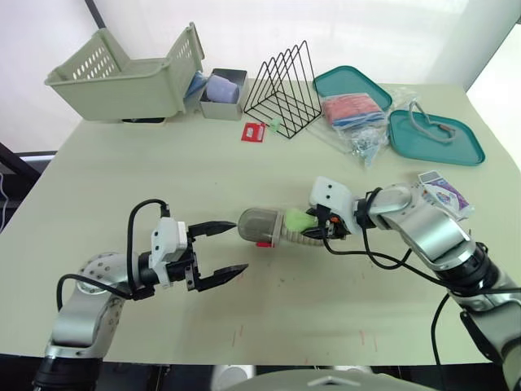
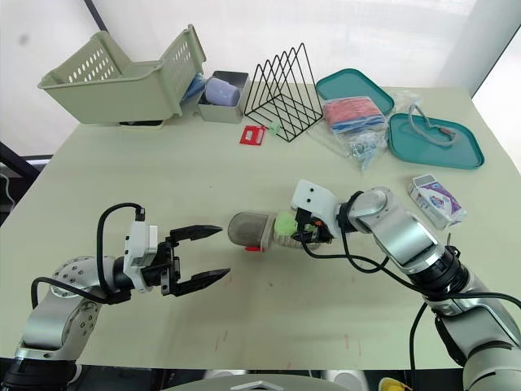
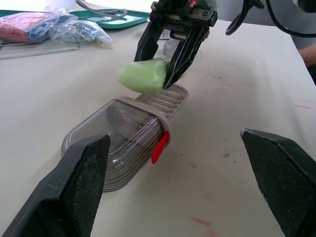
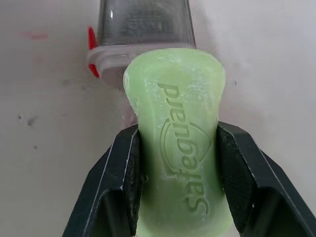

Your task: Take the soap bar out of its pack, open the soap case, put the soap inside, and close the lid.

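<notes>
Right gripper (image 4: 177, 148): clamped across the waist of the green soap bar (image 4: 173, 84), one black finger (image 4: 123, 177) on each side, embossed brand face up. I read the bar as poised over the ribbed tray (image 3: 168, 98) of the soap case, at the end next to the lid. Whether it touches the ribs I cannot tell.

The clear lid (image 3: 116, 145) lies folded back on the table (image 1: 244, 171), joined to the tray, with a red latch (image 3: 159, 147) at the seam. So the case is open.

Left gripper (image 1: 240, 246): spread wide and empty, low over the table, its tips just beside the lid's rounded end.

A small printed carton (image 2: 435, 198) sits near the right forearm; I take it for the soap's pack, though I can't confirm that.

Progress, as I judge it: soap unpacked, case opened, bar at the tray. Left to do: seat the bar, let go, swing the lid over, latch it. The left gripper looks well placed for the lid.
</notes>
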`<state>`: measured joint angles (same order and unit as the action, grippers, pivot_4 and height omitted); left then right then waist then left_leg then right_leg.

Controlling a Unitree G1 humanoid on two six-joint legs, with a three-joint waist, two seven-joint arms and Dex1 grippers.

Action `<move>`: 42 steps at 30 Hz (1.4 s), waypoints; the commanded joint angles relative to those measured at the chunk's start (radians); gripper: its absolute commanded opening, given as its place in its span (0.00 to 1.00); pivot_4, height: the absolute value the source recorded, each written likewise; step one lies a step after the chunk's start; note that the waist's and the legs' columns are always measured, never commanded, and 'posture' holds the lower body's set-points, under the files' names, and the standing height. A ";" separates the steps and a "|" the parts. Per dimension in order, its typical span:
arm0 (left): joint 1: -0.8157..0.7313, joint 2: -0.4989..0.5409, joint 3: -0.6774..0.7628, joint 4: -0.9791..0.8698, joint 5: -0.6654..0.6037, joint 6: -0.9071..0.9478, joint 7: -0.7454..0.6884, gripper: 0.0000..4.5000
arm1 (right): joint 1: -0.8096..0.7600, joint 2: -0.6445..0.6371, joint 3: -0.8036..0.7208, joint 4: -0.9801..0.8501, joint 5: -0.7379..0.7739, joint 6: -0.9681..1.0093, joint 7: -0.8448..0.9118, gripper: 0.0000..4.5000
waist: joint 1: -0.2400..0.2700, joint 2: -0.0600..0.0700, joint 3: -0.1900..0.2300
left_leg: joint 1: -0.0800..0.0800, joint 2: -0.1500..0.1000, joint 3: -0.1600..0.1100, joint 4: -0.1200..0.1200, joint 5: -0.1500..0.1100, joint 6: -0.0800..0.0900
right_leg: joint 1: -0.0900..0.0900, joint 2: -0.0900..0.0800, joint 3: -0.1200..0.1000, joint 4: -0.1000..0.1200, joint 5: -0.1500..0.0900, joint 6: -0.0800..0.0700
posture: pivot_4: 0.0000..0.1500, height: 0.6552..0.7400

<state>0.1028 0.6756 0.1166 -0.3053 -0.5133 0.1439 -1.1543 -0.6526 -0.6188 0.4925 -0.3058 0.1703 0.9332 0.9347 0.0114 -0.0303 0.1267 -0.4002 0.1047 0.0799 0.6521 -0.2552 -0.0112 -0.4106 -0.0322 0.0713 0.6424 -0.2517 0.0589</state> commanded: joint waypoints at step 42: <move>-0.898 0.036 -0.476 0.645 0.435 -0.163 -0.419 1.00 | 1.010 -0.004 -0.704 -0.030 0.294 -0.993 0.268 0.99 | 0.003 -0.001 0.000 | 0.002 -0.001 -0.008 0.000 0.000 0.000 | 0.006 0.002 -0.003 -0.001 -0.001 0.002 | 1.00 1.00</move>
<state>-0.7822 0.6961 -0.3576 0.3387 -0.0985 -0.0113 -1.5439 0.3503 -0.6186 -0.2034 -0.3285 0.4557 -0.0356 1.2087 0.0140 -0.0309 0.1263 -0.3981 0.1037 0.0722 0.6524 -0.2552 -0.0112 -0.4047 -0.0298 0.0687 0.6418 -0.2524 0.0611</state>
